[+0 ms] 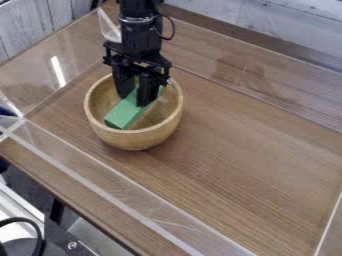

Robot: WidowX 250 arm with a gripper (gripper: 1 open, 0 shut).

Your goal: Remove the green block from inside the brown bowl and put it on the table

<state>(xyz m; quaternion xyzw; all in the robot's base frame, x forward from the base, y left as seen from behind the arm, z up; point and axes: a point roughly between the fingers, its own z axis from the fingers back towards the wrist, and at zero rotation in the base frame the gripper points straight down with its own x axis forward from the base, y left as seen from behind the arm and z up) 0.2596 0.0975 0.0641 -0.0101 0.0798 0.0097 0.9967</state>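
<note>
Inside the brown bowl (pixel 132 118) on the tabletop (pixel 241 150) we see the green block (pixel 131 112) leaning tilted, its upper end pinched by the black fingers (pixel 144 95), closed on it. We read no writing anywhere.

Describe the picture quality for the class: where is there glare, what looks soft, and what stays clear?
Camera view: white glare streaks on the clear acrylic wall at left; the whole frame is soft and low in detail; the green block stands out brightly inside the brown bowl; the dark hand shows little detail; the table is evenly lit.
</note>
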